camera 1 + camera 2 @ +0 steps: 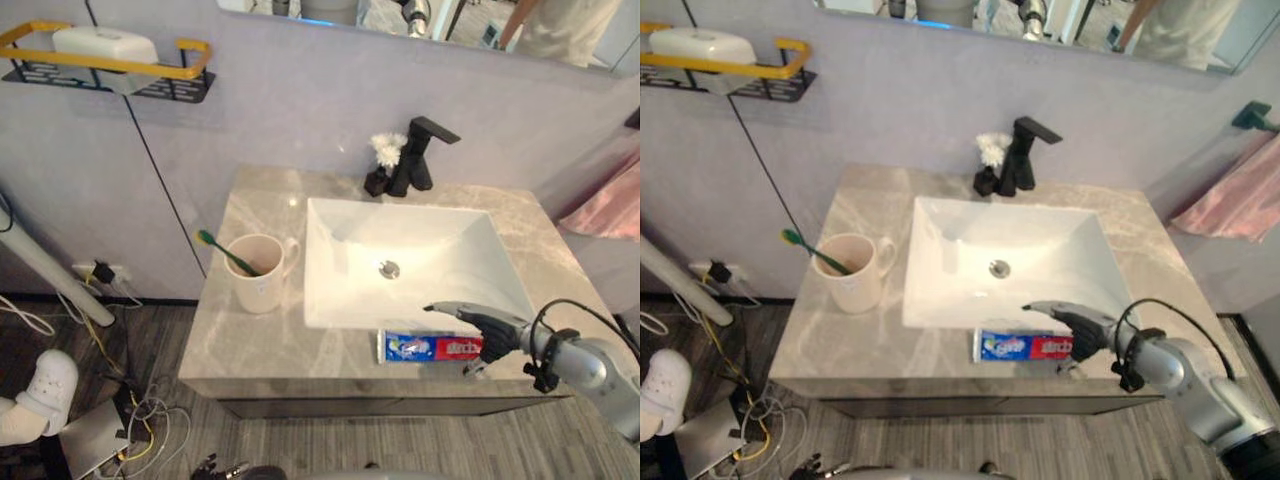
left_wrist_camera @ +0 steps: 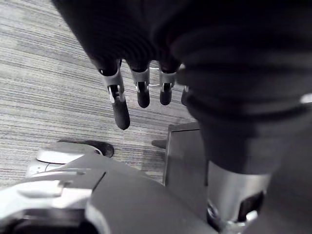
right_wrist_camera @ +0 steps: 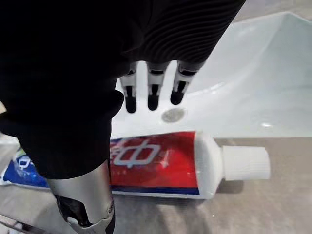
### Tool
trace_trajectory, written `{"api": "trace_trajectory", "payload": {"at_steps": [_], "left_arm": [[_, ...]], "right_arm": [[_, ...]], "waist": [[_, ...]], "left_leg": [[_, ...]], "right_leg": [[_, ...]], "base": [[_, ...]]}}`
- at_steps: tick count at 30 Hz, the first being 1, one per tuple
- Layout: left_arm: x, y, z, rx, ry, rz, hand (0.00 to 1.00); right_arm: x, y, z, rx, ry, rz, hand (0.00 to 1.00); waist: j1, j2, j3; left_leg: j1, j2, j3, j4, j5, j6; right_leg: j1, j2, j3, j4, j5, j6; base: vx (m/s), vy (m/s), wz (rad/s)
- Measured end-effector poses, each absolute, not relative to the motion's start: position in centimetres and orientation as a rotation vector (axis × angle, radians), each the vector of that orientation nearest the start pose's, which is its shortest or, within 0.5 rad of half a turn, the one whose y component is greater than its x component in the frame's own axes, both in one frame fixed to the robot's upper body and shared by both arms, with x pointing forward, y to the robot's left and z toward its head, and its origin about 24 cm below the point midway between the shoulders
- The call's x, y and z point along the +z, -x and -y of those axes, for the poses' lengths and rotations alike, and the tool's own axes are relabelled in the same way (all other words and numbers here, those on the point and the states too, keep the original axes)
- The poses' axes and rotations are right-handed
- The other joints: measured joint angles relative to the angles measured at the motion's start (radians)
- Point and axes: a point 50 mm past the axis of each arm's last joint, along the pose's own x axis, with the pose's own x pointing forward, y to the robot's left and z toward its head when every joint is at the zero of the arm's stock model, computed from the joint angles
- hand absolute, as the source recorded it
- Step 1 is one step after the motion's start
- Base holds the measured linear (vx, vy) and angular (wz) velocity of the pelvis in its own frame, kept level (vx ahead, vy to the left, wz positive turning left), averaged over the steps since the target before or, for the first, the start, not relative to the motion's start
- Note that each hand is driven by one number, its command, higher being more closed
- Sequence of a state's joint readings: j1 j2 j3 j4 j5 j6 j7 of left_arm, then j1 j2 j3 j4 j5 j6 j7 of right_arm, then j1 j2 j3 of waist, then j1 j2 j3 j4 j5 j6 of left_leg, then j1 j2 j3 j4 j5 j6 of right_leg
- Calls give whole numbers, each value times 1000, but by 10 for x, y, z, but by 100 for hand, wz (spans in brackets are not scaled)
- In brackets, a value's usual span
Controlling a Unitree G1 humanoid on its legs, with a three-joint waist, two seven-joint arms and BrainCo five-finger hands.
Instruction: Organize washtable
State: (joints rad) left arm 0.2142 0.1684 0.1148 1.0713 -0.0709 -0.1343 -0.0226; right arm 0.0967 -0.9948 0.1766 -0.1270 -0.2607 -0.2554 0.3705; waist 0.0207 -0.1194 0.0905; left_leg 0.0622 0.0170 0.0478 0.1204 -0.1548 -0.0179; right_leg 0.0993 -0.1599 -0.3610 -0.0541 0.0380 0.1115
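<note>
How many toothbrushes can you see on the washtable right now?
1: a green toothbrush leaning in the mug left of the sink. The mug's inside is partly hidden, so another could be there.

Right hand and left hand both showing silver fingers, dark tips, black ribbed covers; right forearm looking silver-grey.

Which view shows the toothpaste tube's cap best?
The right wrist view: the toothpaste tube shows its white cap close and unobstructed. In both eye views the right hand covers the cap end. The left wrist view shows floor beyond the left hand.
</note>
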Motion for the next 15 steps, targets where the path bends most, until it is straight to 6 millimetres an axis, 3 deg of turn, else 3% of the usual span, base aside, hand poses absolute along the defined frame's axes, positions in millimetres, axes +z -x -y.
{"api": "trace_trajectory", "payload": {"at_steps": [15], "left_arm": [[-161, -45, -230, 236, -35, -1128, 0]], "right_arm": [[79, -218, 227, 644, 1210, 48, 0]], "waist": [[-8, 14, -3]], "left_leg": [[11, 1, 21, 1, 0, 0]], "right_leg": [[1, 2, 20, 0, 8, -3]], "base": [[-32, -8, -5]]}}
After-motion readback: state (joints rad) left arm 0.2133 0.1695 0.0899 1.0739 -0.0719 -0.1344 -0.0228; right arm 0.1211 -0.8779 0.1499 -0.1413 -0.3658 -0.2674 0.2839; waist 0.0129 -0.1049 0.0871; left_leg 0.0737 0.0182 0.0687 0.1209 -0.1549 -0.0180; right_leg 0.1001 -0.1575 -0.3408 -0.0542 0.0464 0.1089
